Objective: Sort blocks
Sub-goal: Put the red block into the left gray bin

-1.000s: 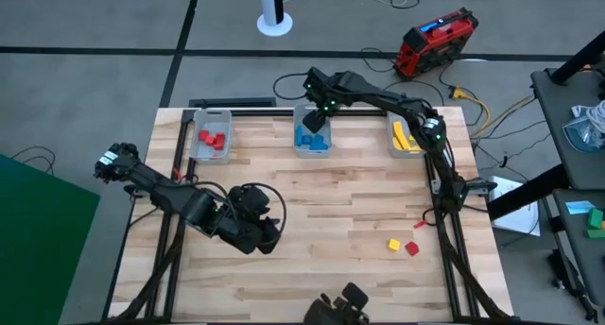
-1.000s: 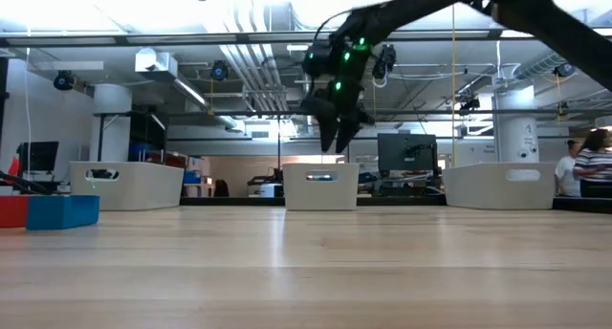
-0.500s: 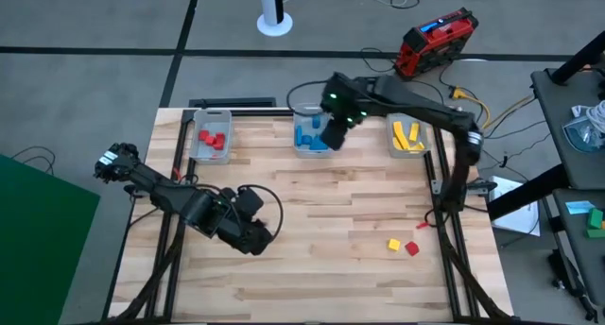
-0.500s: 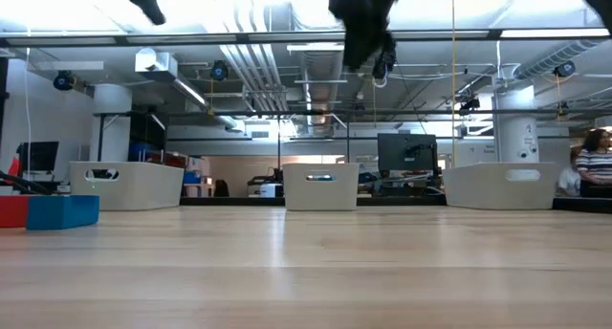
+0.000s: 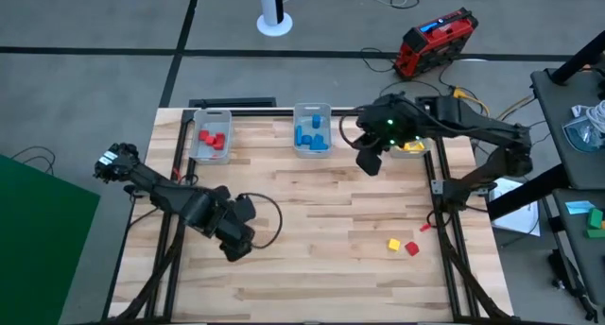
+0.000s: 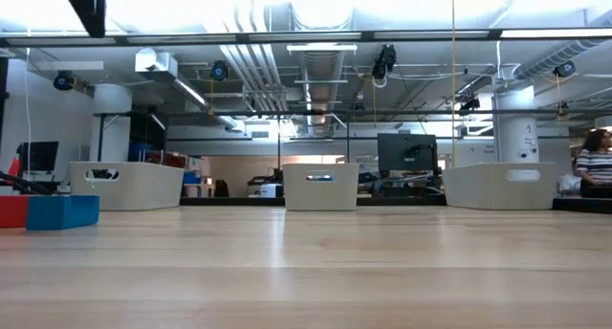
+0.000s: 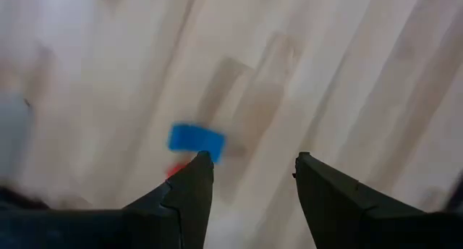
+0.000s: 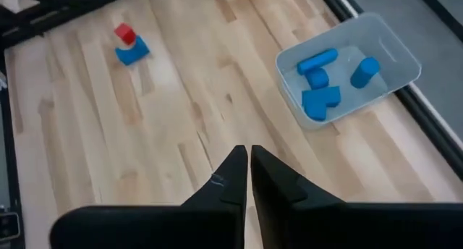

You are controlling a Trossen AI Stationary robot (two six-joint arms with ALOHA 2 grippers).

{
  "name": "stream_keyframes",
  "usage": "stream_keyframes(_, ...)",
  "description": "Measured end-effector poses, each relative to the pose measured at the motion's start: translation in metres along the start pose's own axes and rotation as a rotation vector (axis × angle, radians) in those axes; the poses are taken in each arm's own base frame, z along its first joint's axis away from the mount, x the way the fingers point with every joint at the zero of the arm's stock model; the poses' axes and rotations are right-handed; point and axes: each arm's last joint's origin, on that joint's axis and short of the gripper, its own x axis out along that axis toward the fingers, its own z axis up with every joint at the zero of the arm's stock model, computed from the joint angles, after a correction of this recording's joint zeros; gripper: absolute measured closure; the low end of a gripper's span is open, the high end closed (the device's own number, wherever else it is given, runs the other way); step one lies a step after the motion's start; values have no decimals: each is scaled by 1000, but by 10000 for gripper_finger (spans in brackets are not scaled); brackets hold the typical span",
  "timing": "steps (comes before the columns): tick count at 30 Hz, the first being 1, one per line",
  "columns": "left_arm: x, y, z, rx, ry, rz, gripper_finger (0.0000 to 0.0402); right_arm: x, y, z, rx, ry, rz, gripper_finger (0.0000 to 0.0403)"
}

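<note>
Nearest the front edge of the table (image 5: 331,268) there's a yellow block (image 5: 393,244) and a red block (image 5: 412,248) sitting just beside each other over on the right side. The left gripper (image 5: 238,252) hangs over the front-left part of the wood, fingers spread with nothing between them; its wrist camera looks down on a blue block (image 7: 197,140) with a bit of red peeking out next to it. From table height you can see that same pair, a red one (image 6: 11,210) touching the blue one.

Further back, the right gripper (image 5: 369,162) is up over the table between the middle bin (image 5: 312,110) and the right bin (image 5: 395,142), fingers pinched together and empty. Along the back edge: left bin (image 5: 210,114) has red blocks (image 5: 212,139), the middle one blue blocks (image 5: 311,138), the right one yellow blocks (image 5: 414,145), partly hidden under the arm.
</note>
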Motion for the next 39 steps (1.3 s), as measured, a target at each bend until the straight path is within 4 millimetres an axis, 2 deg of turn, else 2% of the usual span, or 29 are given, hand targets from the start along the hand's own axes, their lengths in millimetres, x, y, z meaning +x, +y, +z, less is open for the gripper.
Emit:
stream_keyframes(3, -3, -2, -8, 82, -56, 48, 229, 0, 1, -9, -2, 12, 5, 392)
stream_keyframes(9, -20, 6, -20, 99, -80, 19, 229, 10, -2, -24, 12, 53, -5, 391)
stream_keyframes(12, -26, 19, -26, 88, -98, -2, 229, 17, -2, -27, 19, 68, -10, 390)
stream_keyframes(17, -22, 50, -46, 8, -136, -64, 229, 28, -2, -27, 21, 71, -11, 390)
stream_keyframes(22, -3, 69, -63, -38, -212, -198, 236, 33, 0, -23, 42, 13, 8, 390)
stream_keyframes(28, 33, 89, -86, -32, -146, -149, 241, 35, 2, -18, 61, -34, 24, 390)
stream_keyframes(35, 65, 97, -99, -75, -100, -96, 240, 45, 3, -14, 116, -40, 27, 390)
stream_keyframes(39, 79, 96, -103, -112, -95, -123, 223, 51, 4, -13, 140, -25, 23, 390)
